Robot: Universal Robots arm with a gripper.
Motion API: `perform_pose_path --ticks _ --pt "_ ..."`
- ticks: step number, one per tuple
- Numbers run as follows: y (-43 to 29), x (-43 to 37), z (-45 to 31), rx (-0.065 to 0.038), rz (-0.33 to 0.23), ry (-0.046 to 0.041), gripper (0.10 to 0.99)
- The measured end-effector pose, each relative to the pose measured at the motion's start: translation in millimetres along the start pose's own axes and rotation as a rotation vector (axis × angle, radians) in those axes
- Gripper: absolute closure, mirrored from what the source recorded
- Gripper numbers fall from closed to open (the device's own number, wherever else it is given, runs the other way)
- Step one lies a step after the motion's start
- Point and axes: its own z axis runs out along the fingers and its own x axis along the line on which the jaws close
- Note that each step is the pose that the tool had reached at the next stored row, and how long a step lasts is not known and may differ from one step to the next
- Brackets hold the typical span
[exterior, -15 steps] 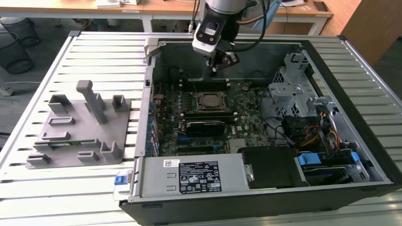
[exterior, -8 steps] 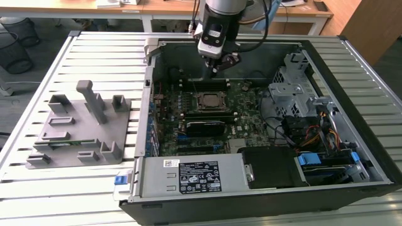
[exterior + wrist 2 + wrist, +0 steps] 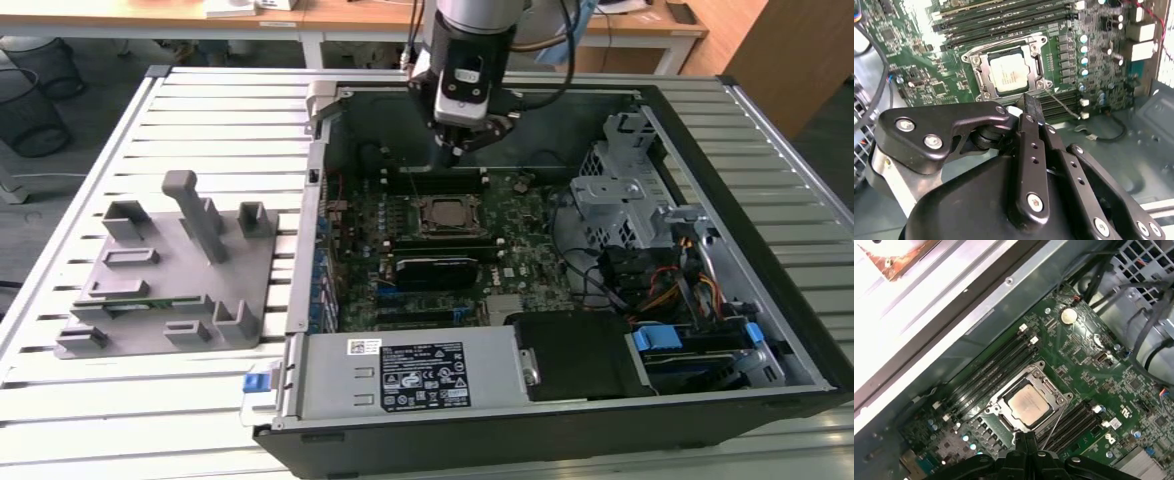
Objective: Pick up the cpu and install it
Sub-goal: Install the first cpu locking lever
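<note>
On the slatted worktop (image 3: 187,100), one grey fixture block (image 3: 167,270) lies at nine o'clock of the one open computer case (image 3: 787,330). Inside the case, one motherboard (image 3: 521,230) carries one socket (image 3: 446,217), and the one cpu (image 3: 1010,73) lies flat in that socket, its silver top showing in both wrist views. One pincer (image 3: 1032,111) hangs above the board, just off the socket at its twelve o'clock side, fingers (image 3: 1025,440) pressed together and holding nothing.
</note>
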Motion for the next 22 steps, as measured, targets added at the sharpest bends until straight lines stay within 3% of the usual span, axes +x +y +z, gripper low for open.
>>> perform_pose_path --ticks 14,19,22 --pt "0.0 -0.2 3.3 0.013 -0.252 -0.0041 0.98" --pt "0.0 -0.2 4.1 -0.003 -0.297 -0.0034 0.98" --pt "0.1 -0.2 4.8 -0.014 -0.318 -0.0202 0.98"
